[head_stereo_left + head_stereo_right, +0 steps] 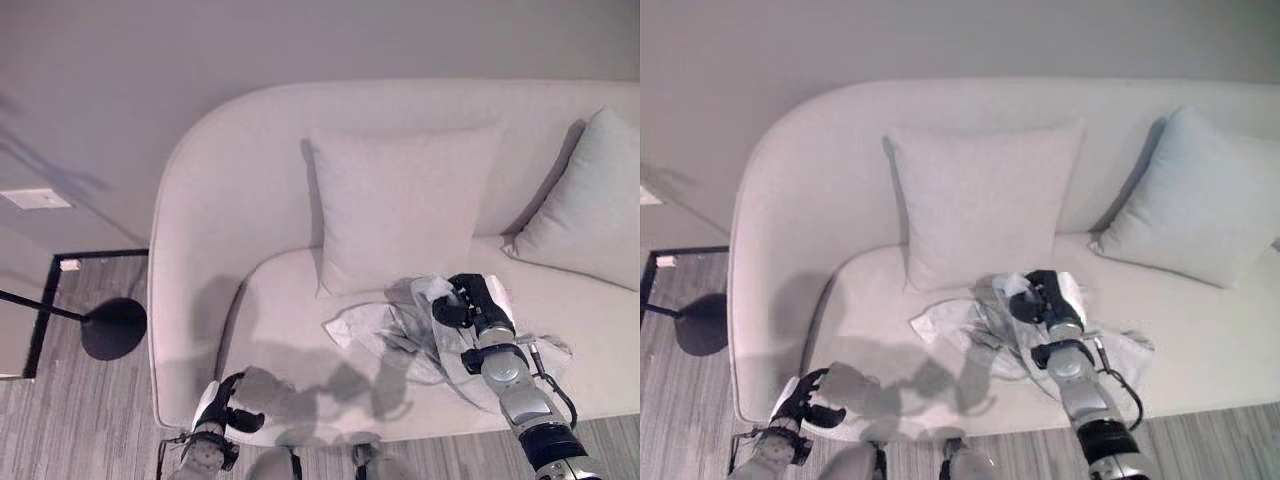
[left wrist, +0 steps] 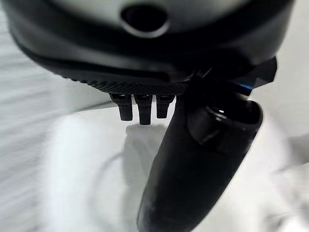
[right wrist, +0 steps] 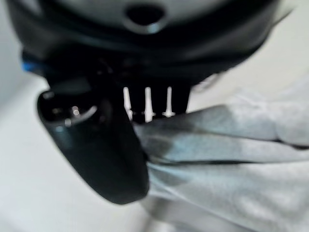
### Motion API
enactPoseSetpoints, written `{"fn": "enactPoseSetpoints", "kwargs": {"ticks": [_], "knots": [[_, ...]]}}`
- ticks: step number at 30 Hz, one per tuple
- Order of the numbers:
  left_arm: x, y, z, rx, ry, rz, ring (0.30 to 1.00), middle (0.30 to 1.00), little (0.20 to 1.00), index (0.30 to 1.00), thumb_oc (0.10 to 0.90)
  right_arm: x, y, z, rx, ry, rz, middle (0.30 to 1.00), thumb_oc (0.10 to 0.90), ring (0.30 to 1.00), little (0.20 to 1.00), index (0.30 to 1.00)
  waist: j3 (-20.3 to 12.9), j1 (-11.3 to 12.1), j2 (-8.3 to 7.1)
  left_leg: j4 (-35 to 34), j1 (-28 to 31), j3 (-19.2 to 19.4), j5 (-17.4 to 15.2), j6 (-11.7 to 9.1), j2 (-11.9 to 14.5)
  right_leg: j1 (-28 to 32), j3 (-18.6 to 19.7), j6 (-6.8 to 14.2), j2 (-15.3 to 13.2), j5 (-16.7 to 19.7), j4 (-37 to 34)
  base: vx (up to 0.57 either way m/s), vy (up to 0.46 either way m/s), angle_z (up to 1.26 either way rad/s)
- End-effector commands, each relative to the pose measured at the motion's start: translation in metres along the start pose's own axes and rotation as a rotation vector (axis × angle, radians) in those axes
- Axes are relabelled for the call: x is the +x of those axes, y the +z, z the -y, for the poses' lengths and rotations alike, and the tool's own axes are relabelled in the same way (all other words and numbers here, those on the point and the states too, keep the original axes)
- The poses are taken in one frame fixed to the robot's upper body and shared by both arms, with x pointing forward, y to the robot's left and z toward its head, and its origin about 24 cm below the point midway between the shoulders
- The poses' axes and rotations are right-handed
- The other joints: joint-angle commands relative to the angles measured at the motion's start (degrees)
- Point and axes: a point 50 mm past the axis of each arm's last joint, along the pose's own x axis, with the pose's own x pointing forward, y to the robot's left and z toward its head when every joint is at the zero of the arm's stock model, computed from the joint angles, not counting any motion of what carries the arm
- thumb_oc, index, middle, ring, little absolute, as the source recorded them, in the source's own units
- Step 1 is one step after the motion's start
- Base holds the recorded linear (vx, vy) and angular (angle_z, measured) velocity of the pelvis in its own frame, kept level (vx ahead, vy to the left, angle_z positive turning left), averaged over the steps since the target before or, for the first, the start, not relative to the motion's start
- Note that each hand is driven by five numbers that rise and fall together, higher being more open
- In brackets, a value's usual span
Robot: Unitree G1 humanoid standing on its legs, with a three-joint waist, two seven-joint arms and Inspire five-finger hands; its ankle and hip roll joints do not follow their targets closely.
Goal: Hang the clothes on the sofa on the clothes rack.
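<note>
A crumpled pale grey garment (image 1: 395, 330) lies on the seat of the light sofa (image 1: 285, 330), in front of the middle cushion. My right hand (image 1: 474, 300) grips the garment, with fingers and thumb curled into the cloth. In the right wrist view the thumb (image 3: 96, 154) presses against a fold of the garment (image 3: 231, 140) just below the fingers. My left hand (image 1: 222, 405) hangs low by the sofa's front left corner, relaxed and holding nothing; the left wrist view shows its thumb (image 2: 193, 169) over the bare seat.
Two pale cushions lean on the backrest, one in the middle (image 1: 400, 205) and one at the right (image 1: 590, 200). Left of the sofa a black round base (image 1: 113, 328) with a thin pole stands on the grey striped floor, and black skirting runs along the foot of the wall.
</note>
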Motion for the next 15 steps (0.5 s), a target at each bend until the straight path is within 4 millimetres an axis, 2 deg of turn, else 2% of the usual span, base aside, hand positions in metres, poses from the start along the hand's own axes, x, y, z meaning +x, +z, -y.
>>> {"fn": "enactPoseSetpoints", "kwargs": {"ticks": [1,4,5,6,9,10,11,12,13,14,15], "knots": [[0.008,0.017,-0.012,-0.104,0.069,0.073,0.900,0.900,0.900,0.900,0.800,0.014,0.059,0.026,0.202,-0.113,0.306,0.300,0.400,0.300,0.300,0.300,-7.31,2.75,-1.23,0.27,1.13,-3.86,-6.18,-2.74,4.16,-1.02,-2.01,2.59,-1.38,-7.47,0.78,0.05,0.013,0.07],[0.007,0.031,-0.020,-0.242,0.110,0.136,0.900,0.900,0.900,0.900,0.800,0.018,0.096,0.026,0.301,-0.113,0.431,0.300,0.400,0.300,0.300,0.300,-8.90,4.11,-1.65,0.27,2.20,-4.23,-6.30,-2.72,4.09,0.36,-2.53,2.40,-1.27,-7.87,0.78,0.03,0.011,0.11],[0.007,0.031,-0.020,-0.242,0.110,0.136,0.900,0.900,0.900,0.900,0.800,0.018,0.096,0.026,0.301,-0.113,0.431,0.300,0.400,0.300,0.300,0.300,-8.90,4.11,-1.65,0.27,2.20,-4.23,-6.30,-2.72,4.09,0.36,-2.53,2.40,-1.27,-7.87,0.78,0.03,0.007,0.06],[0.006,0.038,-0.023,-0.283,0.113,0.171,0.900,0.900,0.900,0.900,0.800,0.020,0.111,0.027,0.319,-0.111,0.478,0.300,0.400,0.300,0.300,0.300,-9.43,4.64,-1.81,0.27,2.56,-4.35,-6.37,-2.69,4.07,0.77,-2.77,2.31,-1.26,-8.04,0.78,0.04,0.018,0.08],[-0.001,0.056,-0.029,-0.349,0.109,0.265,0.900,0.900,0.900,0.900,0.800,0.021,0.160,0.028,0.377,-0.076,0.643,0.300,0.400,0.300,0.300,0.300,-10.88,5.94,-2.35,0.27,3.41,-4.62,-6.51,-2.63,3.98,2.12,-3.19,2.09,-1.06,-8.43,0.78,0.04,0.020,0.08],[-0.004,0.068,-0.030,-0.346,0.097,0.325,0.900,0.900,0.900,0.900,0.800,0.022,0.189,0.034,0.384,-0.083,0.739,0.300,0.400,0.300,0.300,0.300,-11.61,6.73,-2.69,0.27,3.69,-4.96,-6.51,-2.66,3.95,2.67,-3.49,1.92,-0.98,-8.57,0.78,0.02,0.007,0.07],[-0.004,0.068,-0.030,-0.347,0.099,0.325,0.900,0.900,0.900,0.900,0.800,0.022,0.190,0.034,0.384,-0.082,0.741,0.300,0.400,0.300,0.300,0.300,-11.46,6.62,-2.64,0.27,3.76,-4.97,-6.53,-2.67,3.96,2.75,-3.50,1.92,-0.97,-8.59,0.78,0.02,0.009,0.19],[-0.007,0.080,-0.032,-0.342,0.095,0.382,0.900,0.900,0.900,0.900,0.800,0.025,0.217,0.043,0.385,-0.112,0.820,0.300,0.400,0.300,0.300,0.300,-12.06,7.31,-3.00,0.27,4.02,-5.24,-6.53,-2.69,3.87,3.24,-3.80,1.78,-0.79,-8.79,0.78,0.02,0.008,0.23],[-0.007,0.086,-0.034,-0.330,0.107,0.406,0.900,0.900,0.900,0.900,0.800,0.025,0.231,0.049,0.386,-0.131,0.860,0.300,0.400,0.300,0.300,0.300,-12.36,7.62,-3.17,0.27,4.11,-5.39,-6.54,-2.72,3.82,3.47,-3.93,1.68,-0.71,-8.93,0.78,0.03,0.006,0.23],[-0.008,0.097,-0.038,-0.313,0.132,0.451,0.900,0.900,0.900,0.900,0.800,0.024,0.257,0.057,0.408,-0.164,0.935,0.300,0.400,0.300,0.300,0.300,-12.78,8.08,-3.63,0.28,4.22,-5.66,-6.52,-2.79,3.70,3.84,-4.24,1.56,-0.61,-9.06,0.78,0.02,0.002,0.10],[-0.009,0.104,-0.043,-0.308,0.153,0.485,0.900,0.900,0.900,0.900,0.800,0.022,0.270,0.061,0.418,-0.183,0.971,0.300,0.400,0.300,0.300,0.300,-13.19,8.38,-3.86,0.27,4.33,-5.79,-6.53,-2.84,3.69,4.06,-4.45,1.50,-0.59,-9.14,0.78,0.02,-0.004,0.07]]}}
